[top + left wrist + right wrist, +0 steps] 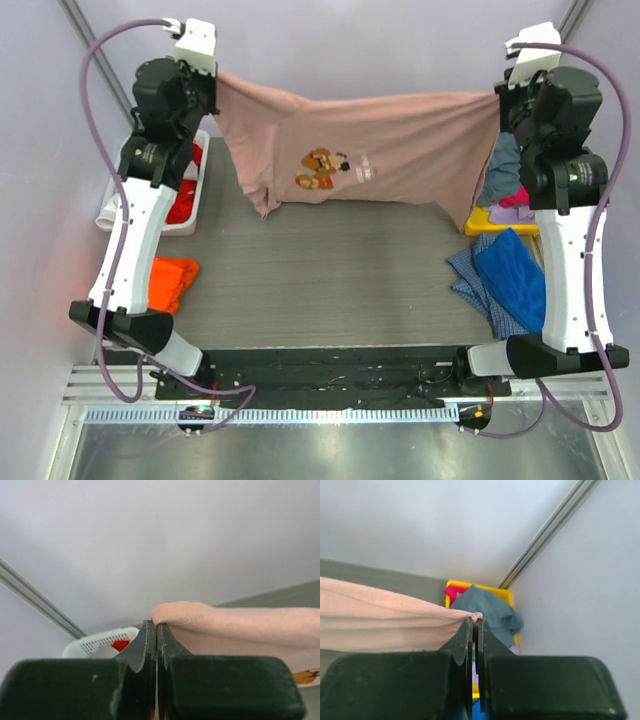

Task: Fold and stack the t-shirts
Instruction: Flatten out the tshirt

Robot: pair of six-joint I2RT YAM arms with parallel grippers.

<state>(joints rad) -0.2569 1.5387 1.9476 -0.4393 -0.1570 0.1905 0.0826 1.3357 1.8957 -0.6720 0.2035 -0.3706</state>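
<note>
- Although the dusty-pink t-shirt (400,135) carries a print (322,168) on its chest, a small cartoon-like figure in brown, orange and red with pale marks to its right, none of those marks can be read as letters.
- No other writing or brand mark can be made out on the arms or containers.
- The left gripper (156,625) is clamped tight on one upper corner of the pink shirt. In its wrist view the fabric bulges up just past the fingertips and runs off to the right.
- The right gripper (476,621) is likewise pinched closed on the opposite corner, with a small nub of pink cloth showing at the tips and the rest stretching away to the left.
- Between the two grippers the shirt hangs spread like a curtain over the far part of the table (320,290), its top edge sagging slightly in the middle. The right side droops slightly lower than the left, and it cannot be told whether the hem touches the table.
- Both arms rise from their bases at the near edge and reach up and forward, with the wrists high near the far corners and well apart.
- A red t-shirt (182,210) lies in a white basket (192,226) under the left arm, and an orange t-shirt (172,280) lies on the table nearer the base.
- A grey-teal t-shirt (505,160) tops a yellow bin (500,224) on the right. A blue t-shirt (518,278) and a checked cloth (468,278) lie beside it.
</note>
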